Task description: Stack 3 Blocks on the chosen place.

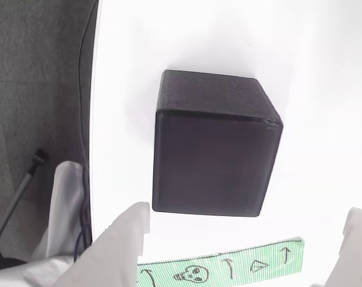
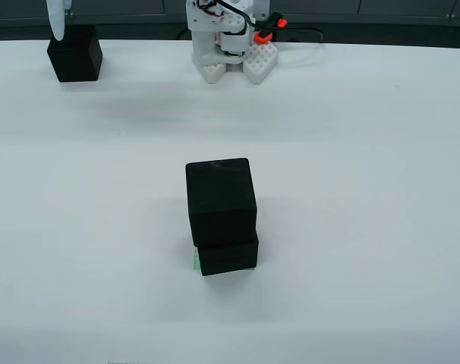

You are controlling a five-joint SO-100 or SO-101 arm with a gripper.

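End effector (image 1: 247, 230) open, above lone block (image 1: 214, 146)

gripper (image 1: 247, 239) — jaws spread wide | 2 white fingers (image 1: 124, 236) low in the gripper-riding view

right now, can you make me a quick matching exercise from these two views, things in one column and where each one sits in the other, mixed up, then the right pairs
Things:
1. lone block
2. top block of the stack
3. bottom block of the stack
4. arm base

Places, in the view from the front:
A. on the green striped patch, mid-table
B. far edge of the table, near the middle
C. far left corner, beside a white gripper finger
D. resting on another block

Pairs: 1-C, 2-D, 3-A, 4-B
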